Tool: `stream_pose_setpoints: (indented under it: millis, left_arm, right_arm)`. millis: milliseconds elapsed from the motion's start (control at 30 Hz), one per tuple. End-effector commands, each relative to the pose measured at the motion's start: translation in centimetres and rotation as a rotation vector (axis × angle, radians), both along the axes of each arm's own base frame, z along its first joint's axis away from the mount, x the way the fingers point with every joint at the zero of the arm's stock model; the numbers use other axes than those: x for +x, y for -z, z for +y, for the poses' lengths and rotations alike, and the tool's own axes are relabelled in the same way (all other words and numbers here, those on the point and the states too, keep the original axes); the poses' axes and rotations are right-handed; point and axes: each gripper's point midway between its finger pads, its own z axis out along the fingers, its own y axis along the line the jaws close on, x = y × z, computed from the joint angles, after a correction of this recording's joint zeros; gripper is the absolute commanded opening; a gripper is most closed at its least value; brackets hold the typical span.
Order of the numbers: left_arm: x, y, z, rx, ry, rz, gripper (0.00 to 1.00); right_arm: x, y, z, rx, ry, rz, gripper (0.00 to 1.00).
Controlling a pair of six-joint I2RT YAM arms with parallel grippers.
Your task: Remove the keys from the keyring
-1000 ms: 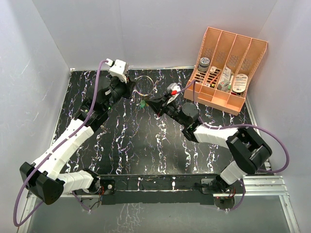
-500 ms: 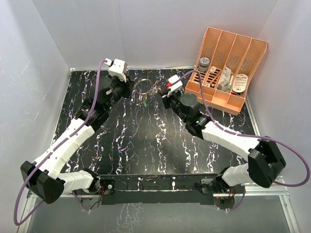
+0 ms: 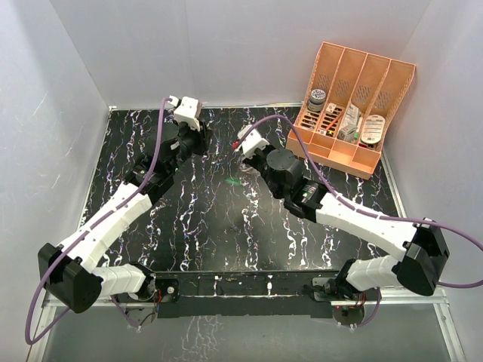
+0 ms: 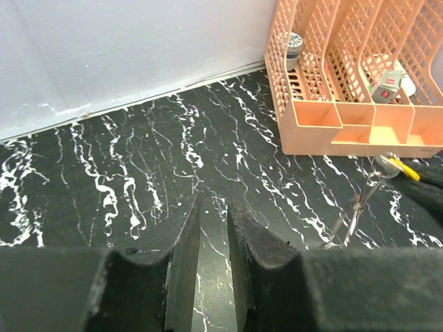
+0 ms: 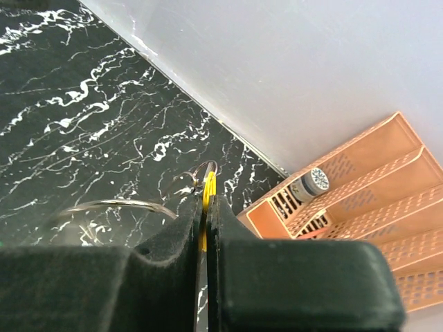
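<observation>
Right gripper [image 5: 206,211] clenched on yellow key [image 5: 208,185]; key tip pokes up between fingers. Ring [image 5: 118,203] sticks out at 9 o'clock of that key, close by gripper. Green key [image 3: 235,179] hangs in air, at 7 o'clock of right gripper, still on ring. Left gripper [image 4: 213,214] released, small gap, nothing inside. Orange rack [image 3: 355,83] at table's 2 o'clock.

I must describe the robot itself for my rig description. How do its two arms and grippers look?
The left arm and right arm have white shells with black joints. A purple cable runs along each. The left gripper and right gripper have flat black fingers and a white wrist block.
</observation>
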Motion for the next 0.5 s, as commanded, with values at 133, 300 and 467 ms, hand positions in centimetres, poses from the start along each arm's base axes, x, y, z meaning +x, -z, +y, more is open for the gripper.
stream_pose_setpoints:
  millis: [133, 300, 467]
  left_arm:
    - [-2.5, -0.9, -3.4, -0.071, 0.242, -0.140, 0.21]
    - [-3.1, -2.0, -4.5, -0.142, 0.303, -0.169, 0.25]
    - [-4.1, -3.0, -5.8, -0.210, 0.386, -0.187, 0.26]
  right_arm:
    - [-1.5, -7.3, -0.8, 0.020, 0.019, -0.205, 0.00]
    - [-2.0, -7.9, -1.1, -0.005, 0.022, -0.259, 0.00]
    - [-2.7, -9.0, -1.3, 0.000, -0.004, -0.328, 0.00]
